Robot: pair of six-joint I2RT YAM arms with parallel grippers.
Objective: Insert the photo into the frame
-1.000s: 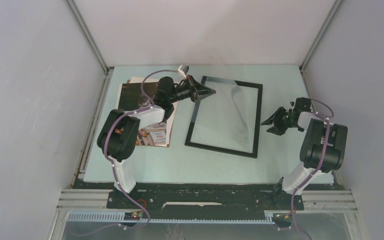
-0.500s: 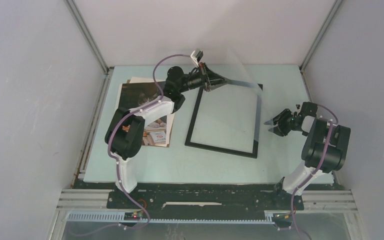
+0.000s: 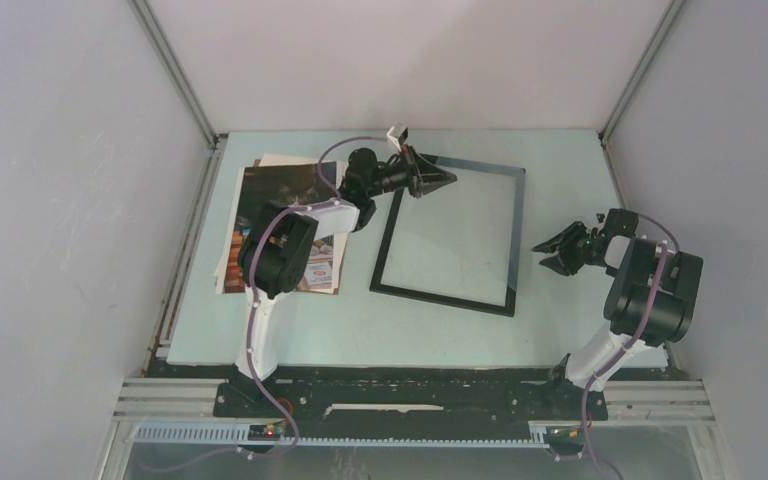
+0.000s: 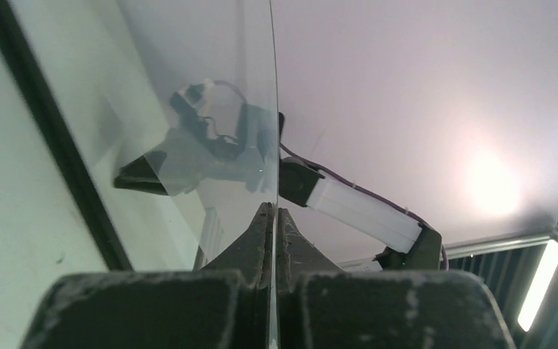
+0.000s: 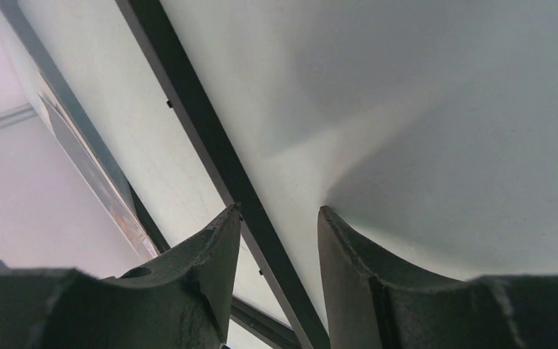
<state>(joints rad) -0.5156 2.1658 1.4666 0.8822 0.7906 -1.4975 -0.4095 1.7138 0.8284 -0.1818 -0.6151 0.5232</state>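
Note:
The black frame (image 3: 440,297) lies flat at the middle of the table. My left gripper (image 3: 442,178) hovers over its far left corner, shut on the edge of the clear pane (image 3: 460,215), which slopes down over the frame opening. In the left wrist view the pane (image 4: 189,109) runs edge-on between the shut fingers (image 4: 258,233), with the frame's black edge (image 4: 58,145) to the left. The photo (image 3: 290,195) lies left of the frame, partly under the left arm. Right of the frame, my right gripper (image 3: 552,250) is open and empty; its wrist view shows the frame edge (image 5: 211,145) beyond the fingertips.
Pale sheets (image 3: 272,160) stick out from under the photo at the far left. Grey enclosure walls (image 3: 80,200) close in the table (image 3: 560,330) on the left, back and right. The arm bases stand at the near edge.
My left gripper has swung right along the frame's far edge, lifting the pane high and then lowering it toward the frame. My right gripper has shifted slightly and its jaws have narrowed a little.

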